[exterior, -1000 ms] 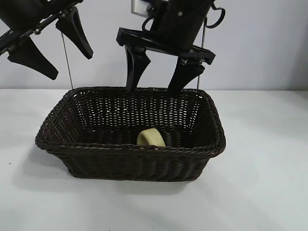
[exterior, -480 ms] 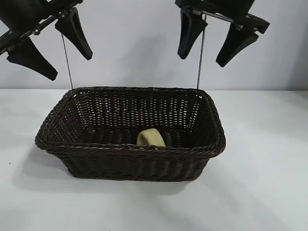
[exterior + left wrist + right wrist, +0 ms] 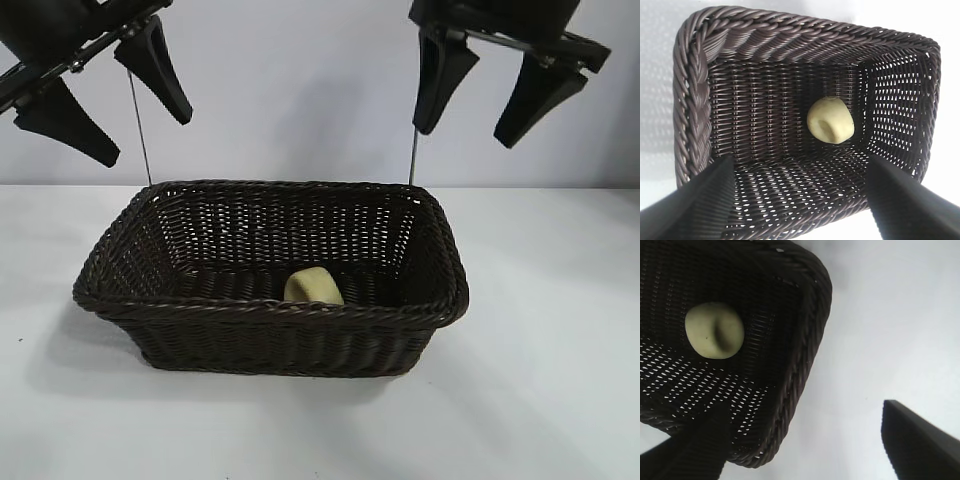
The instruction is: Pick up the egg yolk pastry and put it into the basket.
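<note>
The pale-yellow egg yolk pastry [image 3: 314,286] lies loose on the floor of the dark brown wicker basket [image 3: 270,312], near its front wall. It also shows in the left wrist view [image 3: 830,120] and the right wrist view [image 3: 714,330]. My right gripper [image 3: 478,138] hangs open and empty high above the basket's back right corner. My left gripper [image 3: 150,137] hangs open and empty high above the basket's back left side.
The basket stands on a white table [image 3: 540,380] before a pale wall. Two thin metal rods [image 3: 139,125] rise behind the basket's back rim.
My right gripper has risen out of the basket and moved up and to the right, empty. The pastry stays in the basket. The left arm has not moved.
</note>
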